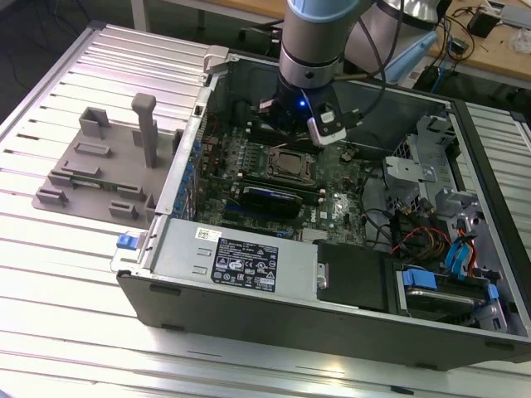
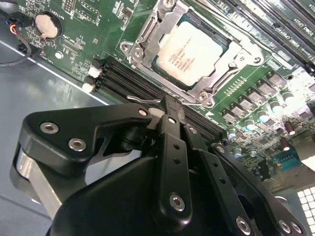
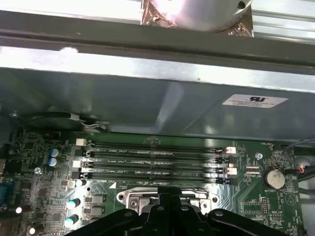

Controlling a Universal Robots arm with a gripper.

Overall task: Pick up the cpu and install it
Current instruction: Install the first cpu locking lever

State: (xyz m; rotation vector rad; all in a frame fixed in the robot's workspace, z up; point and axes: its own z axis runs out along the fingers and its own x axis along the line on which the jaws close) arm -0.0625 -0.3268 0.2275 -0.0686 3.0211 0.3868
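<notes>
The cpu point(image 1: 289, 166) lies flat in its socket on the green motherboard point(image 1: 340, 203) inside the open computer case, its pale metal top point(image 2: 189, 51) facing up inside the metal socket frame point(image 2: 147, 29). My gripper point(image 2: 170, 105) hangs just above the board beside the socket, over the black memory slots point(image 2: 130, 81). Its black fingers point(image 2: 172, 142) are pressed together with nothing between them. In the first wrist view the gripper point(image 3: 167, 201) covers the near part of the socket frame point(image 3: 133, 199).
The case walls point(image 1: 207, 91) surround the board. A power supply point(image 1: 249, 257) lies along the near side and a drive cage point(image 1: 440, 191) with cables on the exterior view's right. A grey plastic fixture point(image 1: 91, 170) with an upright post point(image 1: 145, 124) stands outside the case.
</notes>
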